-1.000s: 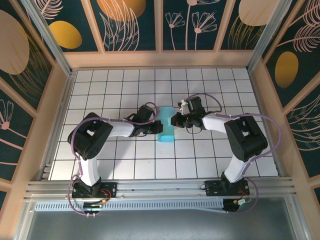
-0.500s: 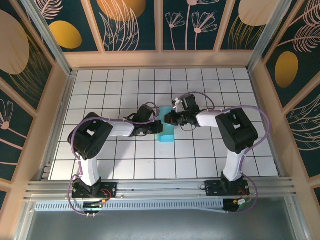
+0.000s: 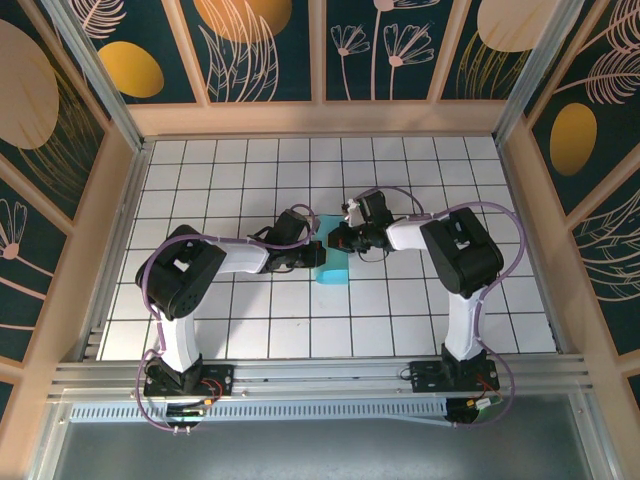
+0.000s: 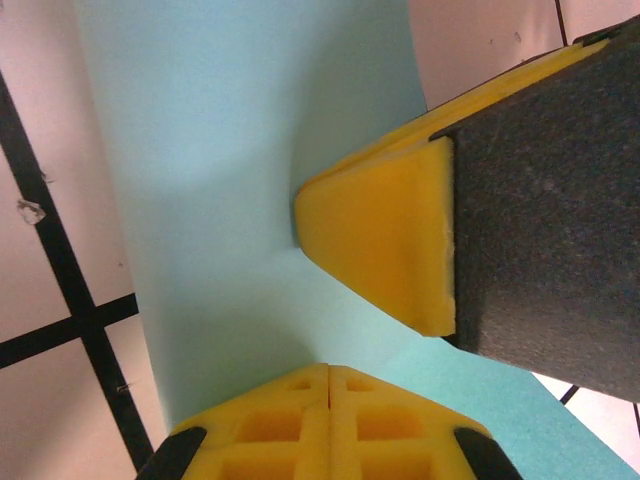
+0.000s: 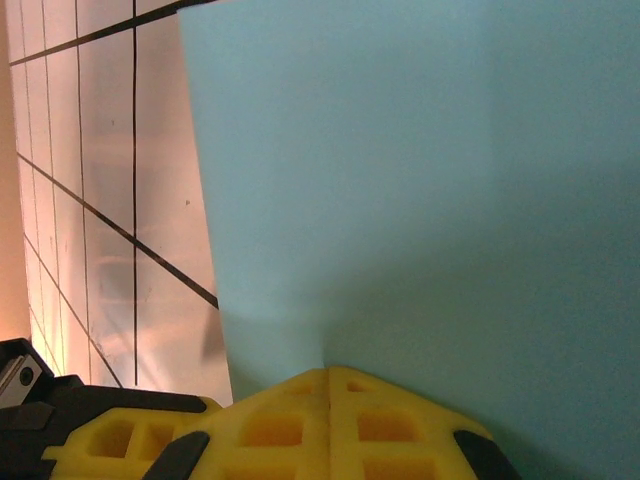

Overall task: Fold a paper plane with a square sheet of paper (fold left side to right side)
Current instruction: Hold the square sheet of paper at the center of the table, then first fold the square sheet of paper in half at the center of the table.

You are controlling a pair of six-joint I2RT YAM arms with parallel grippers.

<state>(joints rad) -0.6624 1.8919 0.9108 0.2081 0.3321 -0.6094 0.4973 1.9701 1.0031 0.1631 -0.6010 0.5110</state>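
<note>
on the white-tiled desk [image 3: 200, 320], about midway between its left and right edges, the square sheet of paper [image 3: 334, 270] lies as a narrow cyan strip, with the left tool [image 3: 318, 252] and right tool [image 3: 338, 240] both clenched, their tips meeting on its middle part.

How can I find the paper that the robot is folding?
Find the white grid table. Near its middle, the left gripper and the right gripper meet over the paper. It is the only light blue thing among all the white tiles.
</note>
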